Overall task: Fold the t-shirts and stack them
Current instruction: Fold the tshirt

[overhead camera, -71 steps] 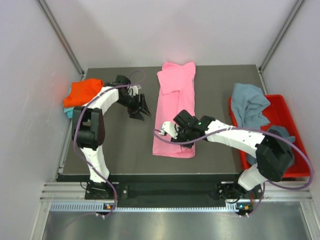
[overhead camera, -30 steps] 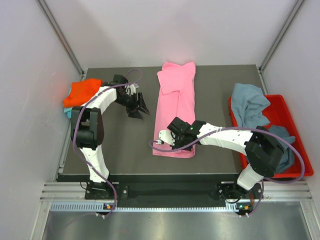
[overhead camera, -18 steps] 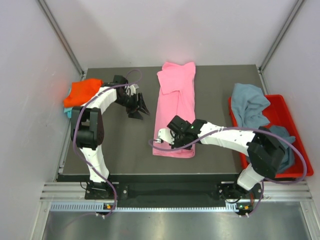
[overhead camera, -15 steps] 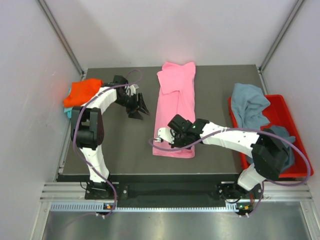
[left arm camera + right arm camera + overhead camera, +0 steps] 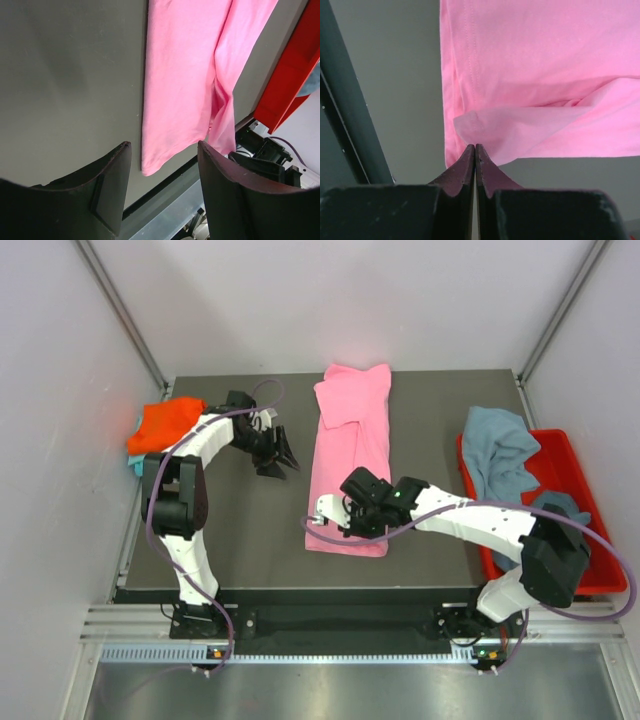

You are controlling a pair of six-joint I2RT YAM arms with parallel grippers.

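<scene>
The right claw [image 5: 475, 146] is pressed together on a raised fold of the pink t-shirt [image 5: 352, 435], right at that shirt's near right corner. In the right wrist view the lifted flap of hem runs down to the tips of the shut fingers, while the rest of the hem lies flat on the counter [image 5: 240, 540]. The pink t-shirt is folded into a long narrow strip at the middle of the counter, running from the near edge to the far edge, with a wider doubled part at its far end.

The left claw [image 5: 280, 455] hangs spread and holding nothing over bare counter to the left of the pink t-shirt, about level with its middle, not touching it.

Further left of the pink t-shirt, at the counter's edge, the orange t-shirt [image 5: 165, 423] lies bunched on a bit of teal t-shirt [image 5: 134, 466]. Well to the right of the pink t-shirt, the grey-blue t-shirt [image 5: 497, 448] drapes over the rim of the red bin [image 5: 590, 480]. A darker t-shirt [image 5: 568, 508] lies inside the bin, partly behind the right arm.
</scene>
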